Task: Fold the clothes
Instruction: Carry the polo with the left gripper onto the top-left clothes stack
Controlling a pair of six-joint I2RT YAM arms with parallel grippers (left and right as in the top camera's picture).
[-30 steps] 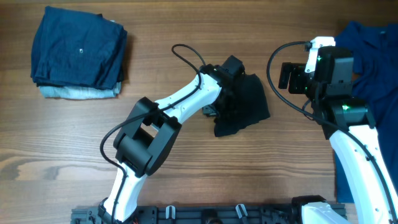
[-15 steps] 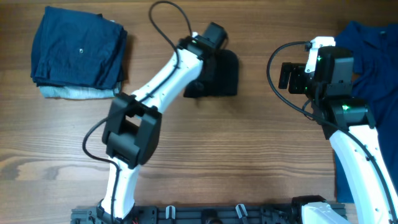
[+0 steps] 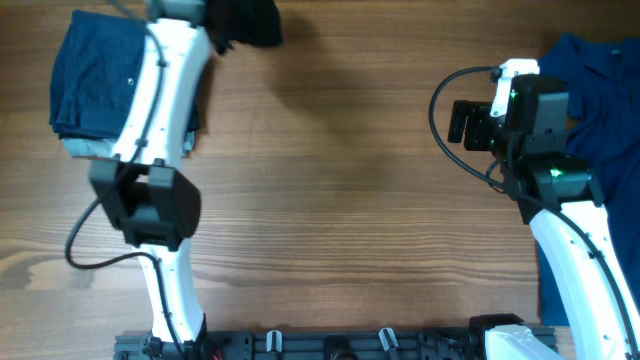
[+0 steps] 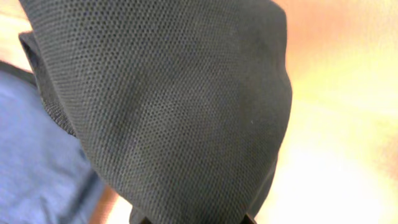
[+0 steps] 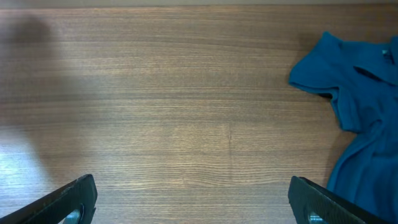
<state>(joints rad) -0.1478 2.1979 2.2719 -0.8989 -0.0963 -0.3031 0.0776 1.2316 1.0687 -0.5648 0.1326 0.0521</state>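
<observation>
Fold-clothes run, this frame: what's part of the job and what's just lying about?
Job: black shirt, folded navy stack, loose blue shirt.
Just there: wooden table, black rail at its near edge.

Black polo shirt [image 3: 248, 20], bunched, at far table [image 3: 350, 220] edge beside left arm [image 3: 160, 90] wrist. Folded navy stack [image 3: 95, 85] far left, partly under that arm. Loose blue shirts [image 3: 605, 95] at right edge, behind right arm [image 3: 520, 115].

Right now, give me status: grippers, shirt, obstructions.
Left gripper shut on black shirt, beside the folded stack. Right gripper open, empty, over the table. Nothing blocking; blue shirt waits far right.
</observation>
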